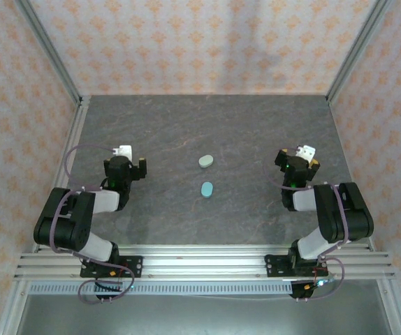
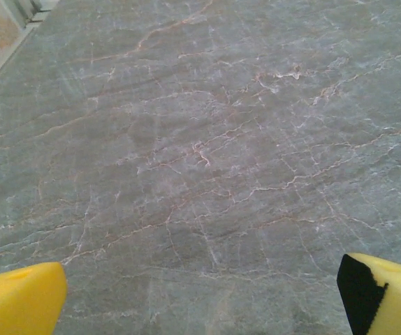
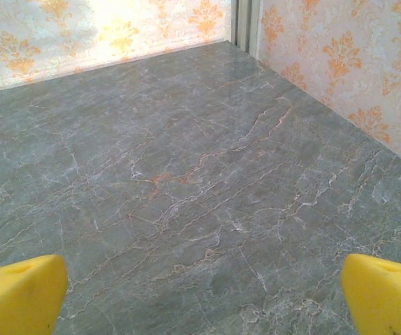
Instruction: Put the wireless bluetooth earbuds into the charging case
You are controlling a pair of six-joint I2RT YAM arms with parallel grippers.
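Top external: two oval charging cases lie at the centre of the table (image 1: 151, 132). The pale mint case (image 1: 206, 161) sits behind the teal case (image 1: 207, 188), near it but apart. Both are smooth, rounded shells. Whether their lids are shut cannot be told, and the earbuds are too small to locate. The left gripper (image 1: 126, 162) and right gripper (image 1: 298, 159) flank the cases, well apart from them.

Left wrist: the yellow fingers (image 2: 19, 296) are spread wide and hold nothing, above veined grey stone-look tabletop.

Right wrist: the yellow fingers (image 3: 385, 293) are likewise spread and empty, with patterned wall (image 3: 340, 63) beyond.

Judgement: steady one case by its long sides, since the slick shell will likely squirt from a tip pinch.
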